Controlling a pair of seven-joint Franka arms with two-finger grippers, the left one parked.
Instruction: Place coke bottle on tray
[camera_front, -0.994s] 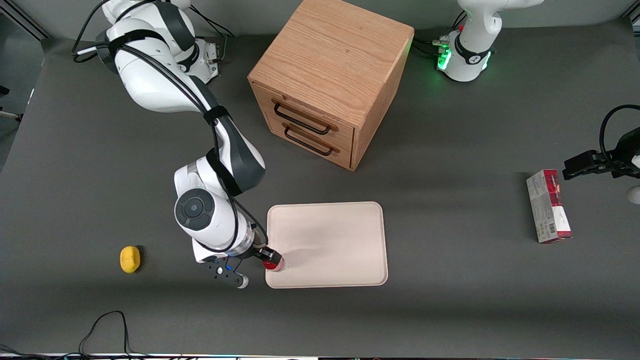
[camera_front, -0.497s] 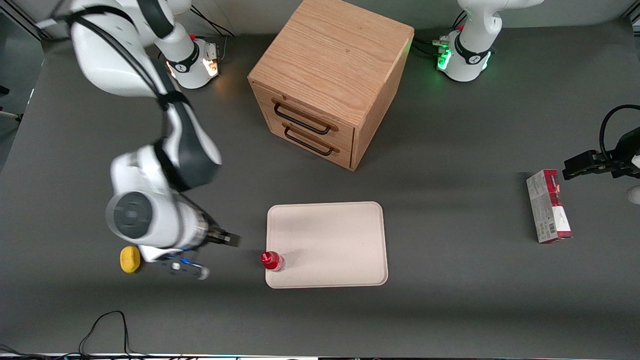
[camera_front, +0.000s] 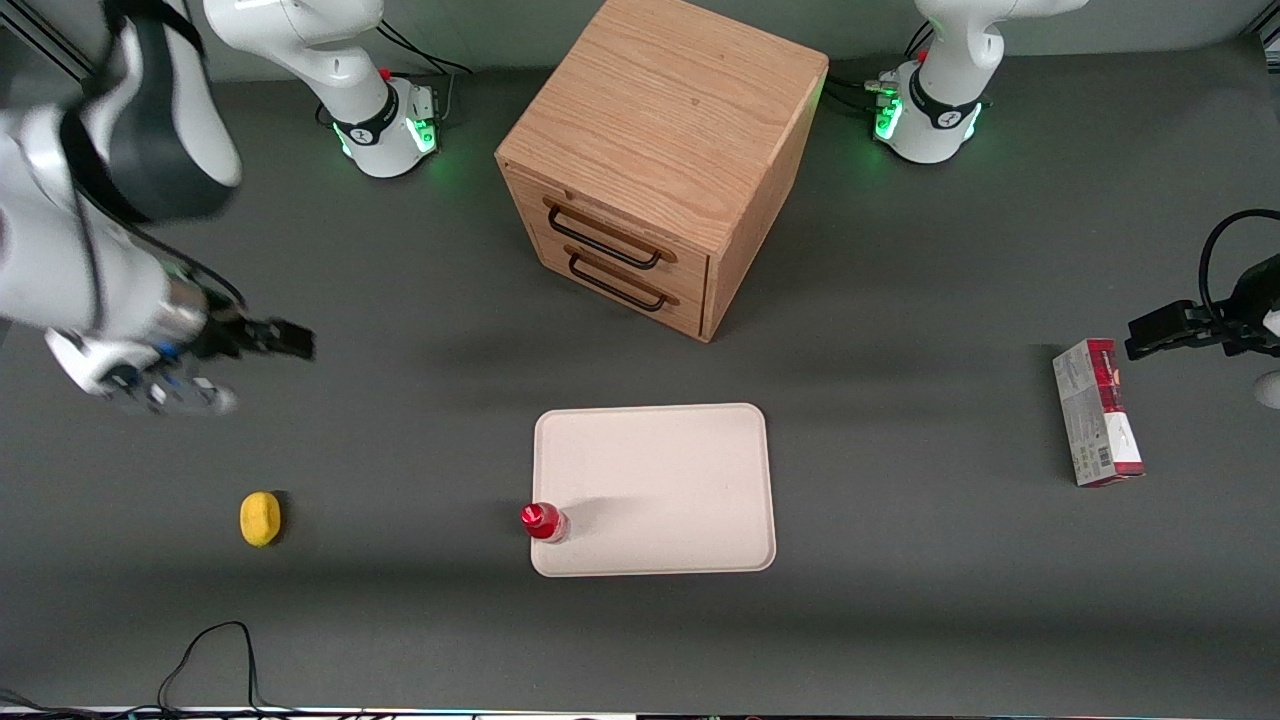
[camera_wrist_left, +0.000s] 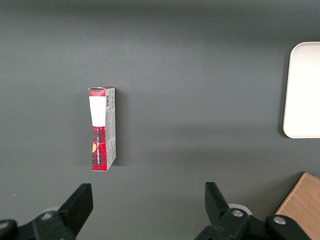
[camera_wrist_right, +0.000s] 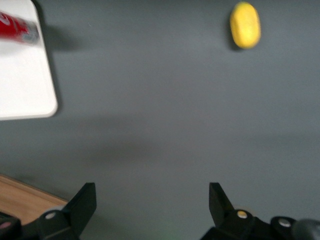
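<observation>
The coke bottle (camera_front: 545, 522) stands upright on the cream tray (camera_front: 660, 480), at the tray's corner nearest the front camera on the working arm's side. In the right wrist view the coke bottle (camera_wrist_right: 17, 30) shows as a red blur on the tray (camera_wrist_right: 25, 85). My gripper (camera_front: 290, 340) hangs high over bare table, well away from the tray toward the working arm's end, farther from the front camera than the bottle. It is open with nothing between its fingers (camera_wrist_right: 82, 202).
A yellow lemon-like object (camera_front: 260, 518) lies on the table toward the working arm's end. A wooden two-drawer cabinet (camera_front: 655, 160) stands farther from the front camera than the tray. A red-and-white carton (camera_front: 1098, 412) lies toward the parked arm's end.
My gripper let go of the bottle at the tray's corner, then rose and swung away toward the working arm's end of the table. The bottle stays upright on the tray.
</observation>
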